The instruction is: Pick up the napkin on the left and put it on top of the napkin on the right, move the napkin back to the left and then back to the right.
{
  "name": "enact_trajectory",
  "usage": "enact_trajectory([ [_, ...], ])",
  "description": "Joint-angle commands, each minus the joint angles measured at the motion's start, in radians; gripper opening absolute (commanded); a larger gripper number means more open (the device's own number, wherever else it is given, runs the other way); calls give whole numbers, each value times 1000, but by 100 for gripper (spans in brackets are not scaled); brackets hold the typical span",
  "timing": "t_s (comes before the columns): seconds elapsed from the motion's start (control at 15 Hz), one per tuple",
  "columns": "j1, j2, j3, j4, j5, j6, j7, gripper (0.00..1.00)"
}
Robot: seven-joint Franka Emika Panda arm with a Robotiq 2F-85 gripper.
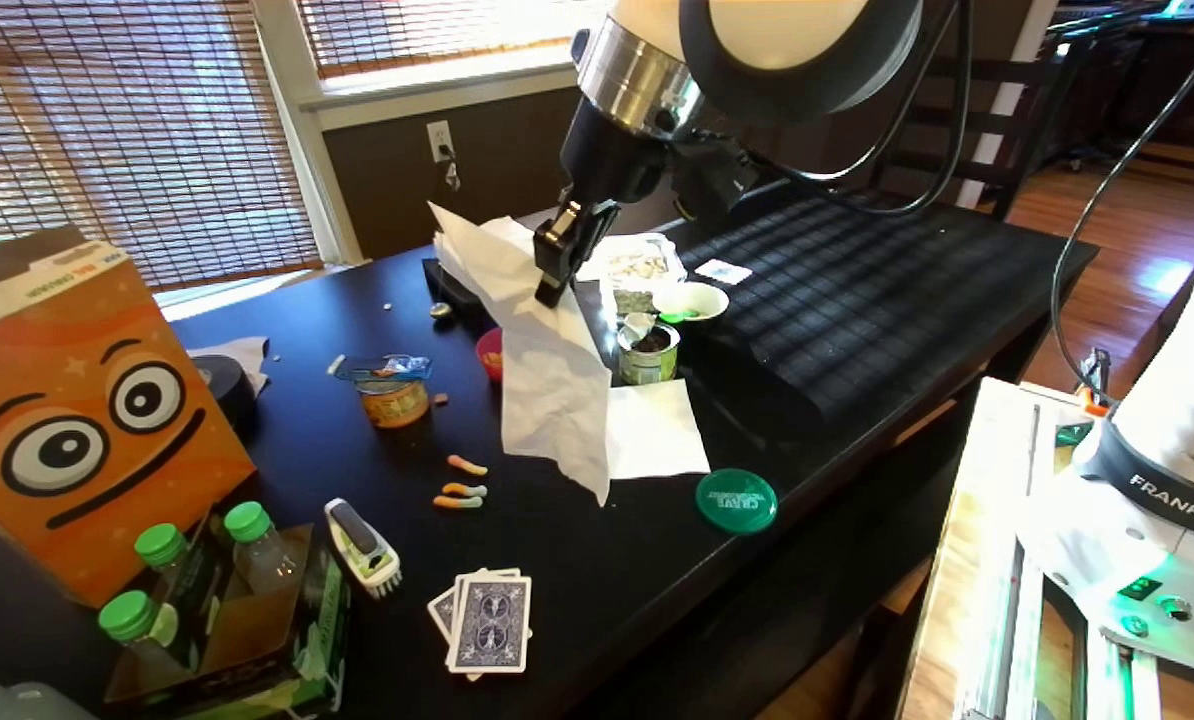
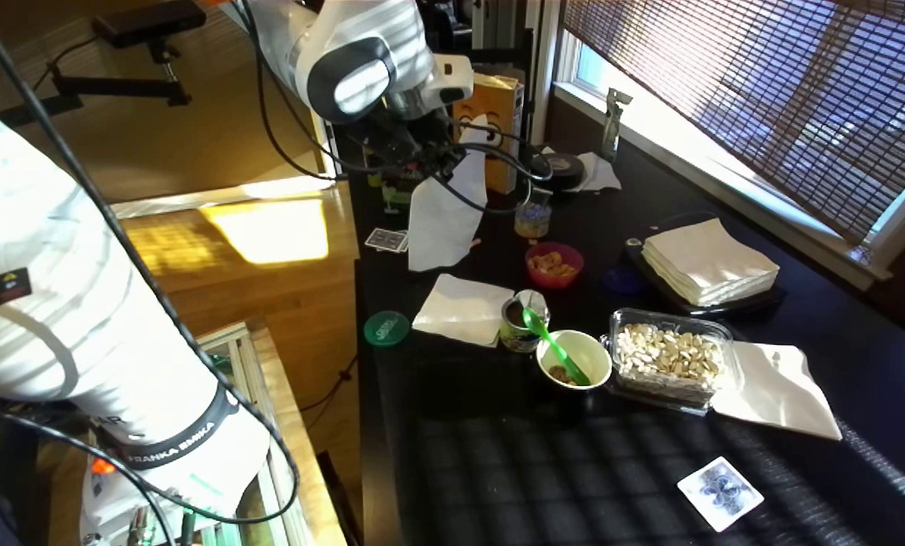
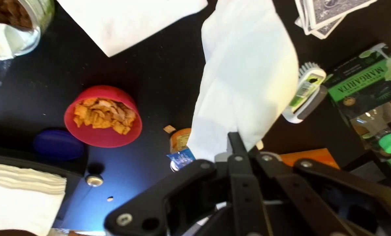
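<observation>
In an ext. view, flat napkin (image 2: 464, 309) on tbl. (image 2: 483, 462) btwn. lid (image 2: 386, 328), l., and can (image 2: 518, 339), r. Spoon (image 2: 557, 349) in cup (image 2: 593, 355), just l. of tub (image 2: 659, 388). Napkin stack (image 2: 710, 262) on tray (image 2: 759, 298), behind tub.

A white napkin (image 2: 443, 220) is held by the fingers (image 2: 445, 161), most of it draped below them. Lower than the fingers and nearer the viewer, a second napkin (image 2: 464, 309) is laid on the worktop (image 2: 490, 447); to their right in this view, stacked napkins (image 2: 712, 256) are seen.
</observation>
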Motion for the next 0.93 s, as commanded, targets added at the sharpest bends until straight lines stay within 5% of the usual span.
enact_trajectory([
  [0.0,-35,-29,-36,-60,-118,-5,110,1],
  [0.6,-147,-27,5,-75,-436,-168,374,3],
  [0.67,-151,-22,17,-63,-478,-217,414,28],
  [0.87,-113,1,27,-24,-506,-332,449,39],
])
